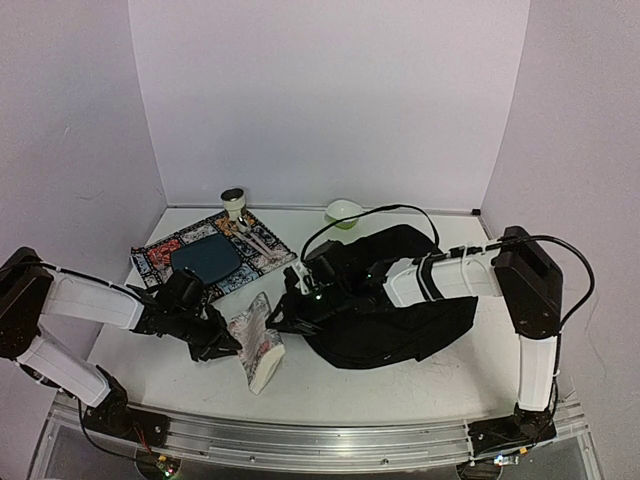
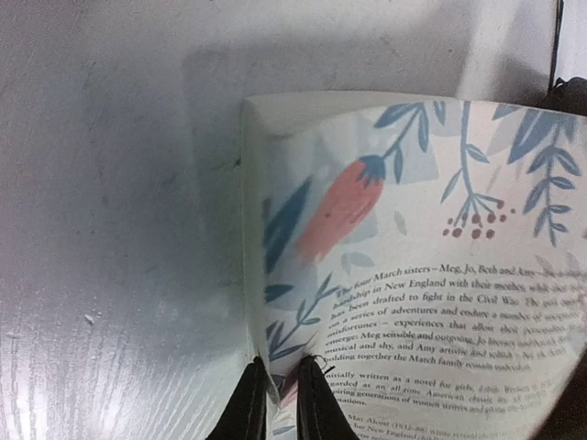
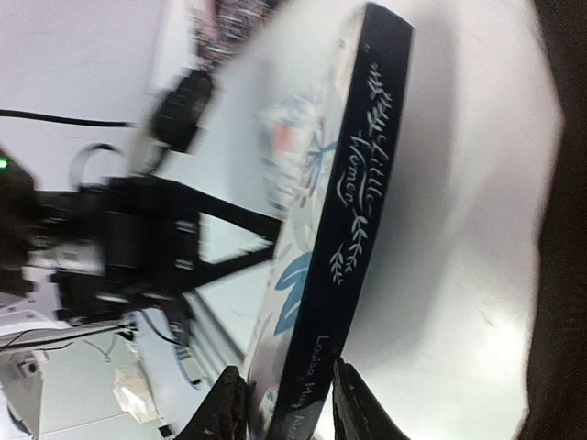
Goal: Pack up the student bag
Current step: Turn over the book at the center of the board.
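Student bag: black, slumped flat on the bench, right of centre, with the right arm stretched across it. A book is propped on edge just left of the bag, tilted, its floral cover seen in the left wrist view and its dark spine lettered "Little Women" in the right wrist view. Left fingers: nearly closed, a thin edge of the book's cover pinched between them. Right fingers: part open, set on either side of the spine's end, both pressed against the book. A patterned mat with a teal plate is noted behind the left arm.
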Available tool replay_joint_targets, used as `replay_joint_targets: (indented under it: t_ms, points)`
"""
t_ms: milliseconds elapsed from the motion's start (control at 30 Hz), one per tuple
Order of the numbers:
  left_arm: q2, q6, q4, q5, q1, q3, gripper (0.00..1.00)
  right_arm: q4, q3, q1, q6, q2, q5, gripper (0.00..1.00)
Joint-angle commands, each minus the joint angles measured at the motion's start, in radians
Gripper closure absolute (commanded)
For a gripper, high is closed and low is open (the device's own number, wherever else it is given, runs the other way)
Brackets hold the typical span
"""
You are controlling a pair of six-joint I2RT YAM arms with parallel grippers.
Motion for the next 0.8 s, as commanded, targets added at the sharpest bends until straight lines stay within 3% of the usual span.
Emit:
replay_joint_targets:
  t_ms: [0,200,533,767]
  points:
    - [0.048,-0.037,0.163,0.045,-0.032,-0.006,0.88,0.352,0.090,0.059,0.019,-0.035,-0.163,0.67]
    - [0.043,-0.035,0.166,0.042,-0.032,-0.002,0.88,0.283,0.077,0.059,0.035,-0.012,-0.113,0.67]
    - [0.021,-0.053,0.165,0.027,-0.032,-0.029,0.85,0.054,0.084,0.060,-0.100,-0.047,0.019,0.59]
    - [-0.092,-0.125,0.145,-0.036,-0.032,-0.081,0.67,-0.020,0.105,0.060,-0.162,-0.065,0.056,0.56]
